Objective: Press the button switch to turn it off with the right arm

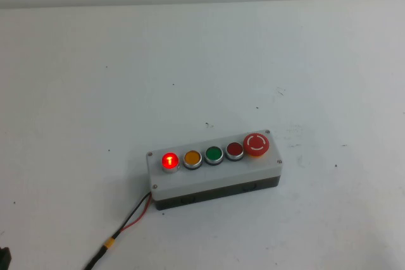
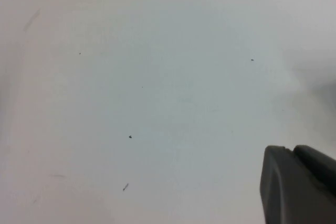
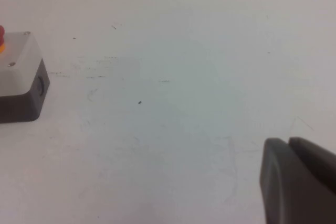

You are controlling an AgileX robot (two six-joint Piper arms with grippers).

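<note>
The grey five-button box (image 1: 215,175) lies on the white table in the high view. Its leftmost button, the button switch (image 1: 169,161), has a bright red cap and glows. Of my arms, only the tip of the left gripper shows in the high view. In the right wrist view my right gripper (image 3: 287,141) hovers over bare table with its fingers closed together and empty. One end of the box (image 3: 21,77) shows at that view's edge, well away from the gripper, and the button switch is out of that view. In the left wrist view my left gripper (image 2: 290,149) is shut over bare table.
On the box, an orange button (image 1: 192,157), a green button (image 1: 214,154), a darker red button (image 1: 235,150) and a large red mushroom button (image 1: 256,144) follow in a row. Red and black wires (image 1: 130,219) run from the box toward the front left edge.
</note>
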